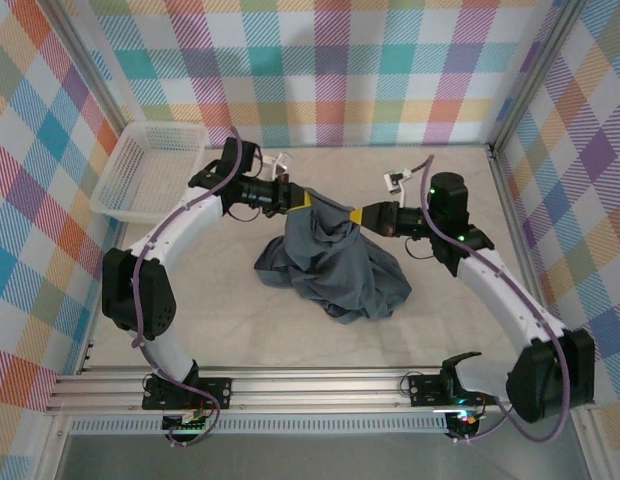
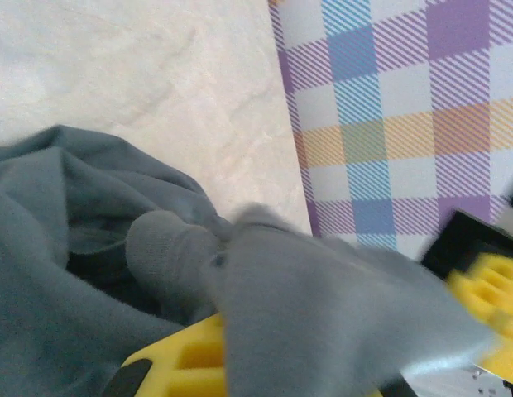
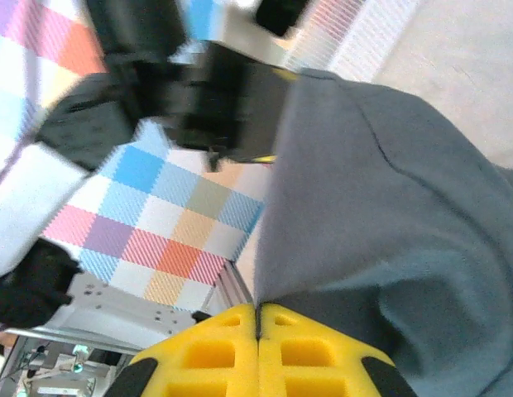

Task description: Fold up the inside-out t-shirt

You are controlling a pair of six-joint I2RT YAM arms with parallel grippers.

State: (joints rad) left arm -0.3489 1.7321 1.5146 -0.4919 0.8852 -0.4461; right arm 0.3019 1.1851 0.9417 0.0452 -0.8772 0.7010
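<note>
Left fingers (image 2: 157, 365) and right fingers (image 3: 223, 327) clamp the t-shirt (image 1: 335, 265) taut.

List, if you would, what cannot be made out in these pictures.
Top view: the t-shirt hides its tag, sleeves and hem in bunched folds.
Left wrist view: the left gripper has its fingertips buried under blurred fabric.
Right wrist view: how much fabric the shut right gripper pinches is hidden between its pads.

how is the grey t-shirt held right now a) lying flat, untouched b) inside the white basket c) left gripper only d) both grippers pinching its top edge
d: the left gripper and right gripper each clamp the t-shirt, its upper edge stretched between them above the table.
</note>
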